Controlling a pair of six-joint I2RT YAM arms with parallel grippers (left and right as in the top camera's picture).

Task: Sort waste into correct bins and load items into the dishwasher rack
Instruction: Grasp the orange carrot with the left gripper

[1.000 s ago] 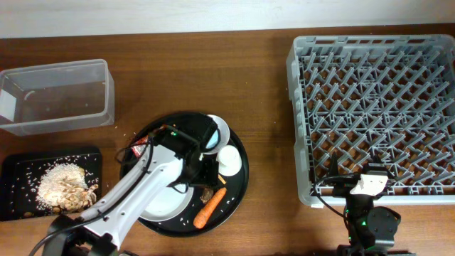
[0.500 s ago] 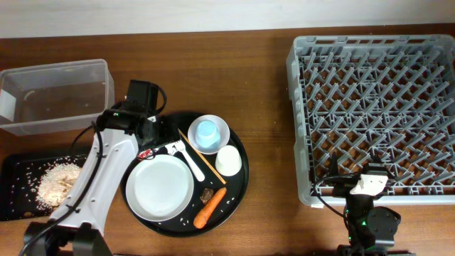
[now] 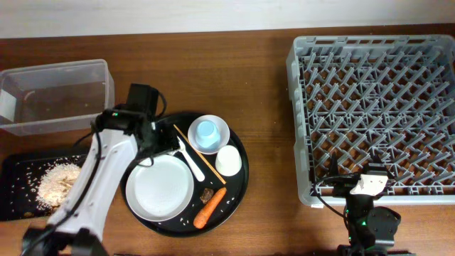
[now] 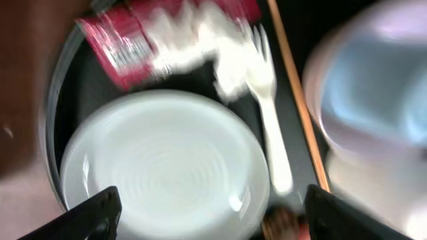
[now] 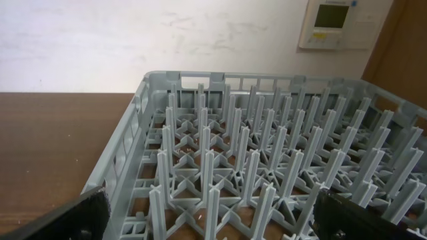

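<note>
While the left pincer (image 4: 213,200) hangs released above the plate (image 4: 160,167), wrapper (image 4: 117,40) lies by fork (image 4: 272,133).

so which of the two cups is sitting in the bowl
The light-blue cup: it stands inside the small white bowl, while the cream-white cup sits beside it, directly on the round black tray.

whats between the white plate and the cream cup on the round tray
The white fork and a thin wooden stick lie between the plate and the cup, seen in the overhead view.
</note>
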